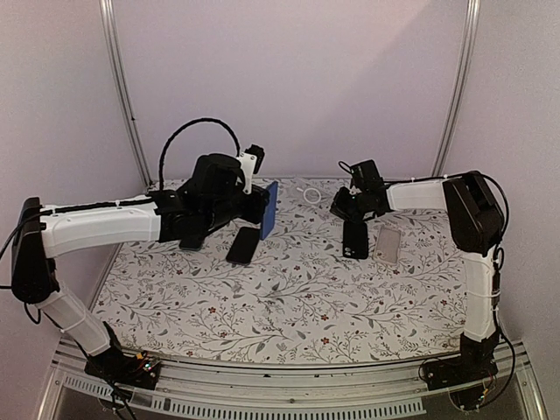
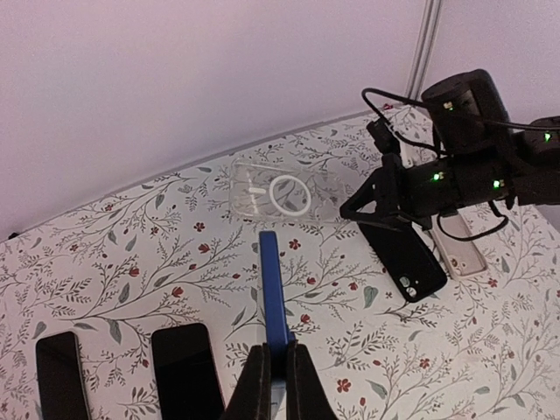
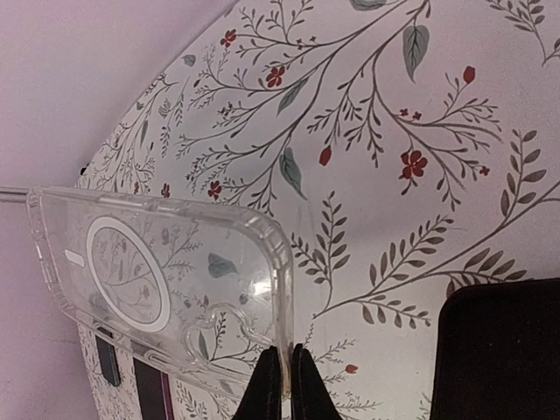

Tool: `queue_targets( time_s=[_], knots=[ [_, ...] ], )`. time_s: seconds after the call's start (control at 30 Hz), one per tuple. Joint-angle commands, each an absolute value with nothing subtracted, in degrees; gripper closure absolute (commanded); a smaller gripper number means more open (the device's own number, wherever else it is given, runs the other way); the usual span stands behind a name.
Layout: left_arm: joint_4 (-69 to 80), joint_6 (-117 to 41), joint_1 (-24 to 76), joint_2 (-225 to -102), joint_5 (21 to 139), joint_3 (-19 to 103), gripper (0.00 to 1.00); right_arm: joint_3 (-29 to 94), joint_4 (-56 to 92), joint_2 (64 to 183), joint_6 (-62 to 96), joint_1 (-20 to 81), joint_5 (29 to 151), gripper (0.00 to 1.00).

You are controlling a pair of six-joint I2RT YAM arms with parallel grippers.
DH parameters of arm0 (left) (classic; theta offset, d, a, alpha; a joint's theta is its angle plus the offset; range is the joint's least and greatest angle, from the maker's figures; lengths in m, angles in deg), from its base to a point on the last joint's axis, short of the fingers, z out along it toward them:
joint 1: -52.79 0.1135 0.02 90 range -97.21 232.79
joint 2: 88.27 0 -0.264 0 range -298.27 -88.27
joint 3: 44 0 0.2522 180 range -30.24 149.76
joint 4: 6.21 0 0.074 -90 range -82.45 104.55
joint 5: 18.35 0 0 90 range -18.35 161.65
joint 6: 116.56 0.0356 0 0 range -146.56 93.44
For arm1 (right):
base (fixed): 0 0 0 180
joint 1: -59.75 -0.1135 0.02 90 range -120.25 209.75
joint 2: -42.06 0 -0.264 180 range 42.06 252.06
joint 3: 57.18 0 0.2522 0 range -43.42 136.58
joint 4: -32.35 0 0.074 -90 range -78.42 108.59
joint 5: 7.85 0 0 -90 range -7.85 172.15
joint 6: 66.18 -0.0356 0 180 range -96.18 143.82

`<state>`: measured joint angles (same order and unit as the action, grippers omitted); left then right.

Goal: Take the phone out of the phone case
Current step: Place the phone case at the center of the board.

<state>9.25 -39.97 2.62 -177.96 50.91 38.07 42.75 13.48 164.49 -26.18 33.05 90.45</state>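
My left gripper [image 2: 278, 378] is shut on the near end of a blue phone [image 2: 271, 289], held on edge above the table. From above, the blue phone [image 1: 269, 210] stands upright at the left gripper [image 1: 261, 213]. A clear, empty phone case [image 3: 157, 280] with a white ring has its rim pinched in my shut right gripper [image 3: 282, 376]. In the top view the clear case [image 1: 308, 192] lies at the back of the table, left of the right gripper [image 1: 335, 208]. Phone and case are apart.
A black phone [image 1: 243, 245] lies below the blue one. A black phone with its camera side up [image 1: 355, 238] and a pale case [image 1: 388, 243] lie under the right arm. Two dark phones [image 2: 186, 367] [image 2: 61, 376] lie near the left gripper. The table has a floral cloth [image 1: 289, 297].
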Motion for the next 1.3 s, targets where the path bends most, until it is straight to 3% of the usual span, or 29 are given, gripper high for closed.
queue_targets(
  time_s=[0.0, 0.37, 0.47, 0.77, 1.2, 1.27],
  knots=[
    [7.1, -37.9, 3.3, -178.4, 54.2, 38.0, 1.0, 47.3, 9.9, 168.1, -22.9, 33.7, 89.7, 0.99],
    [6.7, -36.5, 3.2, -180.6, 57.1, 39.1, 1.0, 44.4, 9.7, 169.5, -23.1, 33.0, 93.2, 1.0],
    [6.5, -36.6, 3.2, -180.9, 57.3, 39.2, 1.0, 41.2, 10.8, 168.5, -23.9, 32.8, 92.9, 0.96],
    [6.6, -35.6, 3.1, -181.9, 58.2, 39.5, 1.0, 35.7, 13.6, 165.1, -25.7, 32.9, 92.5, 0.69],
    [6.9, -32.8, 1.8, -183.9, 55.7, 39.2, 1.0, 32.6, 15.1, 154.8, -22.9, 32.9, 93.4, 0.42],
    [7.2, -32.3, 1.3, -184.8, 54.3, 39.7, 1.0, 32.5, 15.0, 152.8, -22.2, 32.9, 93.1, 0.3]
  ],
)
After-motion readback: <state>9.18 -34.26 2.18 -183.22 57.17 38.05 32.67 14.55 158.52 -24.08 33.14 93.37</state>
